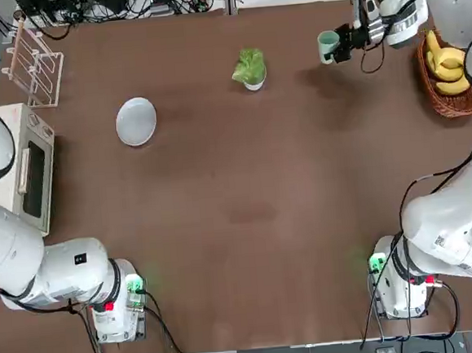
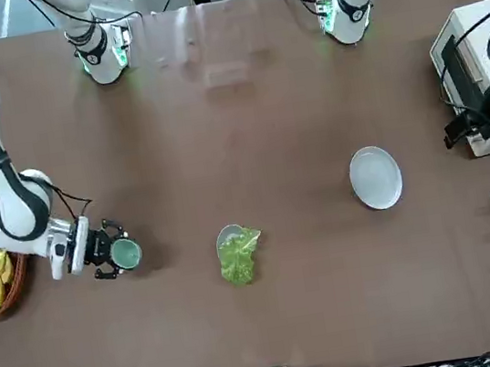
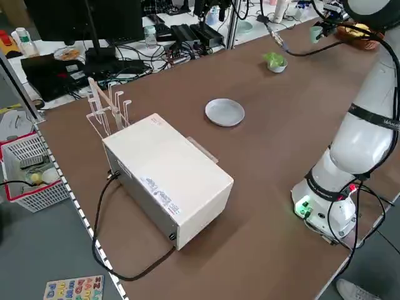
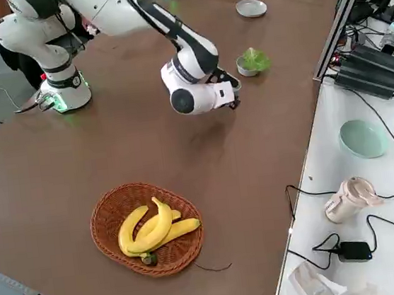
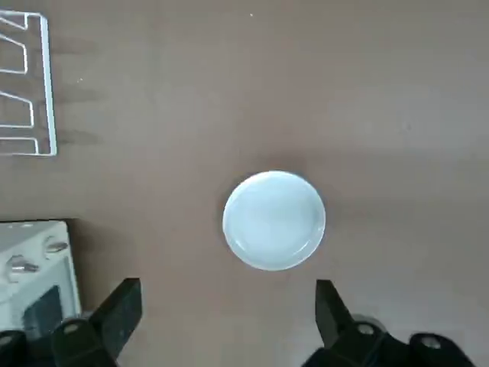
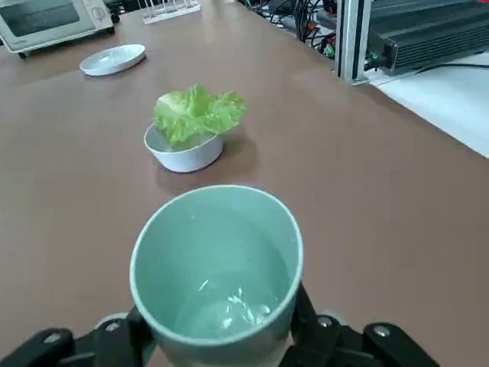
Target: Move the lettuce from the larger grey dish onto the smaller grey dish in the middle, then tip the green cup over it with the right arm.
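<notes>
The lettuce lies on the smaller grey dish at the far middle of the table; both show in the right wrist view, the lettuce over the bowl. The larger grey dish sits bare to the left. My right gripper is shut on the green cup, held above the table to the right of the bowl, its mouth towards the wrist camera. My left gripper hangs open high over the plate, holding nothing.
A wicker basket of bananas stands at the far right, just to the right of the right wrist. A white toaster oven and a white wire rack occupy the left edge. Bare brown table spreads across the middle and near side.
</notes>
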Controlling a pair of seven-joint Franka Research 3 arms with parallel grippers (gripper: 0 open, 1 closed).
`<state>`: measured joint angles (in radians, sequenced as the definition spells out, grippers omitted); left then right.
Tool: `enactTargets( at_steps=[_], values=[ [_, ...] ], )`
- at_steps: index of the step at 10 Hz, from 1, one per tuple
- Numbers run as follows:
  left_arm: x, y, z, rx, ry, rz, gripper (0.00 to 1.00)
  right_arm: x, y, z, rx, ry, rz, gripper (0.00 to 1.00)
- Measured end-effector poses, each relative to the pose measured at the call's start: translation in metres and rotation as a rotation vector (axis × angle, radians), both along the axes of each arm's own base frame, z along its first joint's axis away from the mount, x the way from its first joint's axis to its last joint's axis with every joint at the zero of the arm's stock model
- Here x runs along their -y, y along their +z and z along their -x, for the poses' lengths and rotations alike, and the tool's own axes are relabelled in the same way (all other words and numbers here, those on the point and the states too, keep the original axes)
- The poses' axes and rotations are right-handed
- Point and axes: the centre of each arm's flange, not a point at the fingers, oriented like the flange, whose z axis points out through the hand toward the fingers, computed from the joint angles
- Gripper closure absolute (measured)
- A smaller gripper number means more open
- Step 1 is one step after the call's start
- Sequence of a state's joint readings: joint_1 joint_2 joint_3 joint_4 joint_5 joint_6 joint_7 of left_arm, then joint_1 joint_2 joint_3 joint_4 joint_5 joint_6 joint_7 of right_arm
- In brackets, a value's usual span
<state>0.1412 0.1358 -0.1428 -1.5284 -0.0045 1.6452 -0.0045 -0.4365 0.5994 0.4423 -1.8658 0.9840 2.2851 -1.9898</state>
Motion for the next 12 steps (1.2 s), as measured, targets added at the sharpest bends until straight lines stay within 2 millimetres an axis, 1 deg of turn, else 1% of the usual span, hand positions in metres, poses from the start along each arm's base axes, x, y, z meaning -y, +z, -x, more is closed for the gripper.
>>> enactTargets(
  at_steps=[1, 2, 3, 4, 5, 6, 8, 9, 12],
  values=[
    [0.004, 0.008, 0.004, -0.023, -0.026, -0.007, 0.0, -0.013, 0.006, -0.002, -0.01, -0.015, 0.015, 0.32],
    [0.013, 0.016, 0.012, -0.061, -0.046, -0.017, 0.0, -0.027, 0.011, -0.005, -0.017, -0.03, 0.031, 0.32],
    [0.023, 0.029, 0.019, -0.086, -0.061, -0.024, 0.0, -0.043, 0.015, -0.006, -0.03, -0.049, 0.036, 0.32],
    [0.027, 0.048, 0.024, -0.08, -0.062, -0.027, 0.0, -0.062, 0.018, -0.006, -0.041, -0.066, 0.043, 0.32],
    [0.025, 0.061, 0.027, -0.065, -0.057, -0.028, 0.0, -0.083, 0.023, -0.006, -0.057, -0.091, 0.053, 0.32],
    [0.02, 0.065, 0.028, -0.059, -0.051, -0.028, 0.0, -0.106, 0.03, -0.005, -0.078, -0.113, 0.061, 0.32],
    [0.017, 0.064, 0.027, -0.061, -0.045, -0.028, 0.0, -0.153, 0.043, 0.001, -0.122, -0.152, 0.081, 0.32],
    [0.018, 0.064, 0.027, -0.061, -0.045, -0.028, 0.0, -0.169, 0.044, 0.005, -0.148, -0.166, 0.099, 0.32],
    [0.021, 0.065, 0.026, -0.049, -0.004, -0.03, 0.0, -0.203, 0.044, 0.011, -0.195, -0.198, 0.157, 0.32]
  ],
)
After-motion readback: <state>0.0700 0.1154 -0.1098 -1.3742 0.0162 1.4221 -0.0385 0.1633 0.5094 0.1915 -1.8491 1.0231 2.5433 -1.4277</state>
